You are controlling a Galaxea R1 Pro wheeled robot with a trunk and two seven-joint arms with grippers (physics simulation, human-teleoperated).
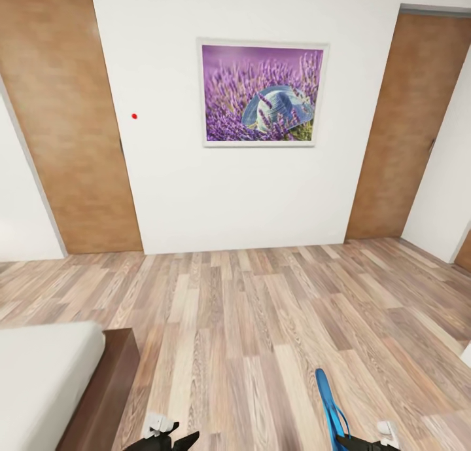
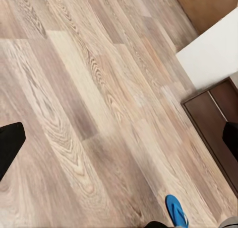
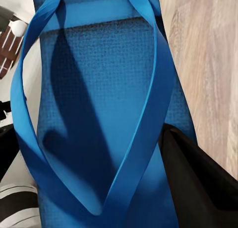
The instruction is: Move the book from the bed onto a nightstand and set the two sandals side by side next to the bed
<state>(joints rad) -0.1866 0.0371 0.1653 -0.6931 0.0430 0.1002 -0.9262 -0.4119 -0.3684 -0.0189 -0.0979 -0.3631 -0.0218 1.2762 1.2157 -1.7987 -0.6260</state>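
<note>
A bright blue sandal (image 1: 332, 408) is being held by the right gripper (image 1: 366, 443) at the lower right of the head view, its sole rising edge-on from the bottom edge of the frame above the wood-plank floor (image 1: 261, 320). In the right wrist view the sandal (image 3: 99, 104) is being shown close up, with its textured footbed and V-shaped blue straps crossing the frame, and one dark fingertip (image 3: 198, 178) is being pressed against its edge at the lower right; the gripper is thus closed on the sandal. In the left wrist view the blue tip of the sandal (image 2: 176, 210) is being seen at the bottom edge, over the planks.

The left gripper (image 1: 171, 439) is being carried at the bottom centre-left of the head view; its dark fingertips (image 2: 10, 141) are being seen spread to the two sides of the left wrist view with bare floor between them, so it is open and holding nothing.

A corner of the bed (image 1: 108, 385), with pale mattress and dark brown frame, is being shown at the lower left of the head view. Beyond the floor, a white wall (image 1: 170, 176) is being faced, bearing a framed lavender picture (image 1: 263, 94) at upper centre and flanked by two brown wooden doors (image 1: 65, 124).
</note>
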